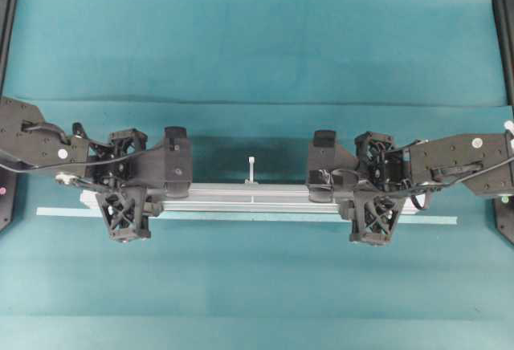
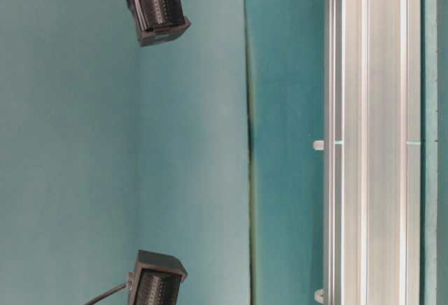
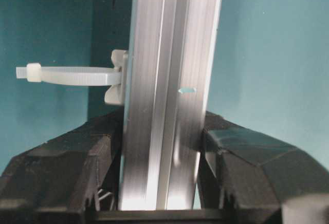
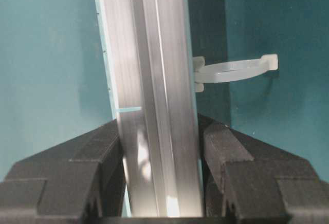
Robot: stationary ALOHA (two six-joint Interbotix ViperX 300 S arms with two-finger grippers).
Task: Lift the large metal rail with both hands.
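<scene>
The large metal rail (image 1: 249,196) (image 2: 371,144) is a long silver grooved bar lying left to right across the teal table. A white cable tie sticks out from its far side at the middle. My left gripper (image 1: 128,193) straddles the rail near its left end. In the left wrist view the left gripper (image 3: 160,126) is shut on the rail (image 3: 164,80), with a finger against each side. My right gripper (image 1: 373,196) straddles the rail near its right end. In the right wrist view the right gripper (image 4: 159,131) holds the rail (image 4: 149,80) the same way. A dark shadow lies beside the rail in both wrist views.
A thin pale teal strip (image 1: 438,220) (image 2: 428,144) lies along the rail's near side and reaches past both its ends. The white cable tie sticks out sideways from the rail between the grippers. Black frame posts (image 1: 502,37) stand at the table's side edges.
</scene>
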